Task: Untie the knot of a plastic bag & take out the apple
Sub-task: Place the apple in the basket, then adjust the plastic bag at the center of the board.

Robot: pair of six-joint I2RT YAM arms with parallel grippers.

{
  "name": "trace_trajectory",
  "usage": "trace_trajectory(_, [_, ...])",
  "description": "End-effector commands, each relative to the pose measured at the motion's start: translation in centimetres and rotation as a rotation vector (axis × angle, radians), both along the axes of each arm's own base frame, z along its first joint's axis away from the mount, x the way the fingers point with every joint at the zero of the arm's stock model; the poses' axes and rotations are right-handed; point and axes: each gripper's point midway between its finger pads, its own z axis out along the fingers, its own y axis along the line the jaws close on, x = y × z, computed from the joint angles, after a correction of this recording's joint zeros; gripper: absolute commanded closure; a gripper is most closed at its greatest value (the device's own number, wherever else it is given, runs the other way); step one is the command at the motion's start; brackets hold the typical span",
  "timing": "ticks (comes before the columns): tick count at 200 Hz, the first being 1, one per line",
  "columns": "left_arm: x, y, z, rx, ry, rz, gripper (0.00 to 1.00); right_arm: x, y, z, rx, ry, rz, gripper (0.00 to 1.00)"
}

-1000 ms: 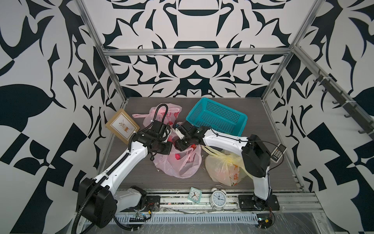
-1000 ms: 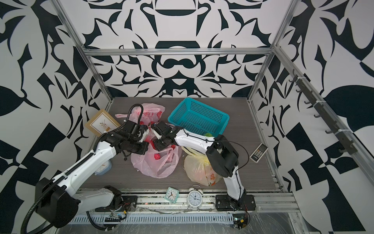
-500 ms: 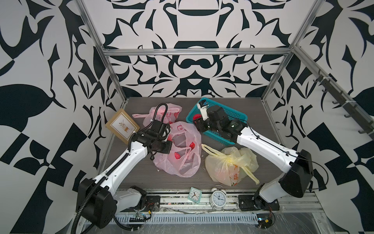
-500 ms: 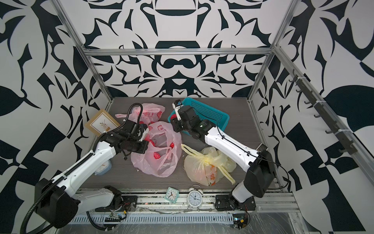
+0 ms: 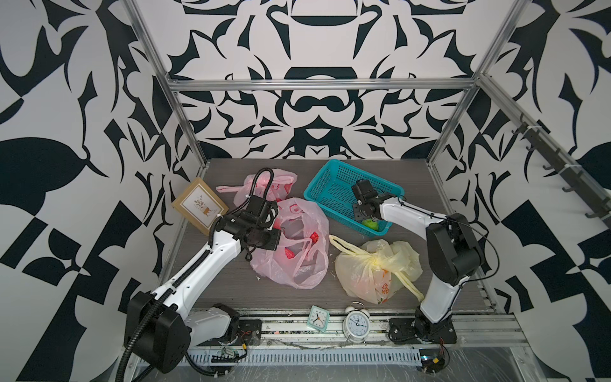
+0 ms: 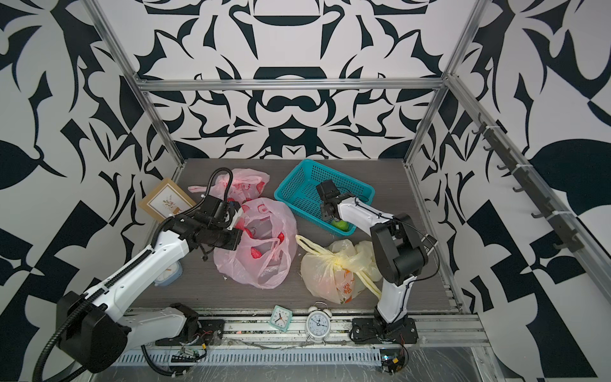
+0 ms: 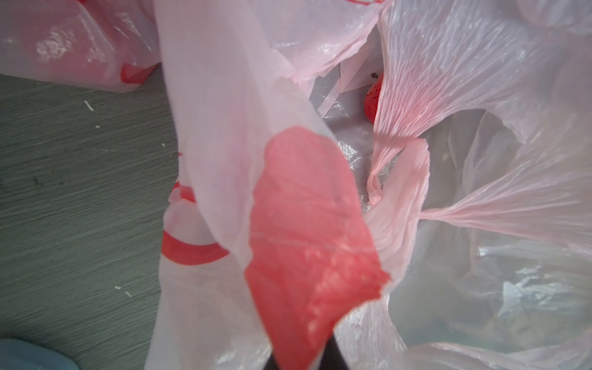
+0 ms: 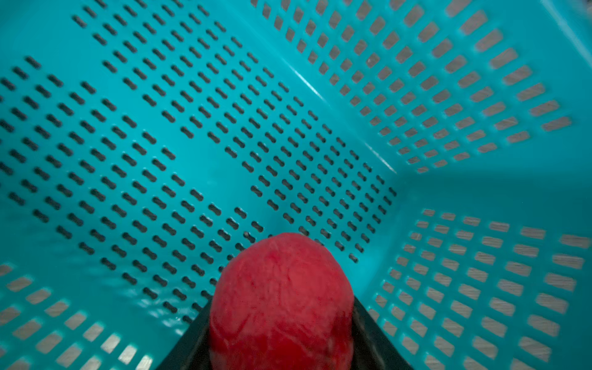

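In both top views the right claw [image 5: 363,216], which was reaching into the bag [image 5: 297,264] a second ago, is now hanging inside the basket [image 5: 310,193] at far right. The left claw [image 5: 279,229] is still pinching the bag's left rim, closed on it. The apple is hiding under the right claw there.

The left wrist view is showing the bag's open mouth.

The right wrist view is showing the red apple [image 8: 282,304] clamped between the right claw's fingers [image 8: 368,333], over the basket floor.

The left arm [image 5: 211,256] and right arm [image 5: 403,213] are white-shelled with black joints; the left carries ribbed black cable [image 5: 254,180].
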Motion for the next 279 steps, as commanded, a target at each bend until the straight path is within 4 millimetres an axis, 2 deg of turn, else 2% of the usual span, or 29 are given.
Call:
trace_trajectory(1, [0.4,0.0,1.4,-0.008,-0.033,0.005,1.0,1.1,0.4,1.8,0.013,-0.06,-0.003,0.38])
trace_trajectory(19, [0.5,0.2,1.6,-0.005,-0.046,0.01,1.0,1.2,0.9,2.4,0.03,-0.063,0.017,0.33])
trace_trajectory(40, [0.7,0.2,1.9,-0.01,-0.068,0.015,1.0,0.9,1.5,4.3,0.064,-0.081,0.058,0.31])
trace_trajectory(59, [0.8,0.7,2.0,0.01,-0.084,0.03,1.0,0.4,3.0,7.1,0.149,-0.117,0.12,0.3])
trace_trajectory(86, [0.9,1.8,1.8,0.062,-0.089,0.057,1.0,-2.0,7.2,12.1,0.297,-0.177,0.303,0.29])
trace_trajectory(101, [0.7,1.8,1.7,0.065,-0.081,0.051,1.0,-4.3,10.3,15.1,0.379,-0.225,0.449,0.35])
trace_trajectory(117, [0.7,1.6,1.4,0.062,-0.067,0.041,1.0,-7.4,13.7,17.8,0.498,-0.244,0.61,0.49])
trace_trajectory(128, [0.1,1.6,1.0,0.069,-0.032,0.03,1.0,-9.4,15.7,18.8,0.573,-0.227,0.692,0.59])
trace_trajectory(145, [-0.3,1.3,0.9,0.063,-0.012,0.005,1.0,-12.1,18.8,19.5,0.643,-0.181,0.802,0.66])
trace_trajectory(165, [-0.8,0.5,1.5,0.029,-0.008,-0.058,1.0,-14.6,22.3,19.1,0.689,-0.113,0.886,0.66])
trace_trajectory(187, [-1.4,0.3,2.3,0.021,-0.019,-0.109,1.0,-14.4,24.8,16.5,0.684,-0.038,0.873,0.66])
trace_trajectory(210, [-2.2,0.5,2.6,0.037,0.004,-0.152,1.0,-12.9,25.7,12.7,0.628,0.04,0.796,0.64])
trace_trajectory(242, [-3.1,0.5,2.4,0.048,0.049,-0.187,1.0,-12.8,26.6,8.5,0.53,0.133,0.771,0.62])
trace_trajectory(253, [-3.3,0.3,2.4,0.035,0.059,-0.196,1.0,-12.6,26.9,7.4,0.522,0.16,0.762,0.6])
trace_trajectory(261, [-3.3,0.2,2.2,0.033,0.067,-0.198,1.0,-12.7,27.3,7.0,0.53,0.176,0.76,0.54])
trace_trajectory(279, [-3.1,0.1,1.9,0.037,0.079,-0.196,1.0,-12.7,28.3,6.8,0.588,0.183,0.759,0.44])
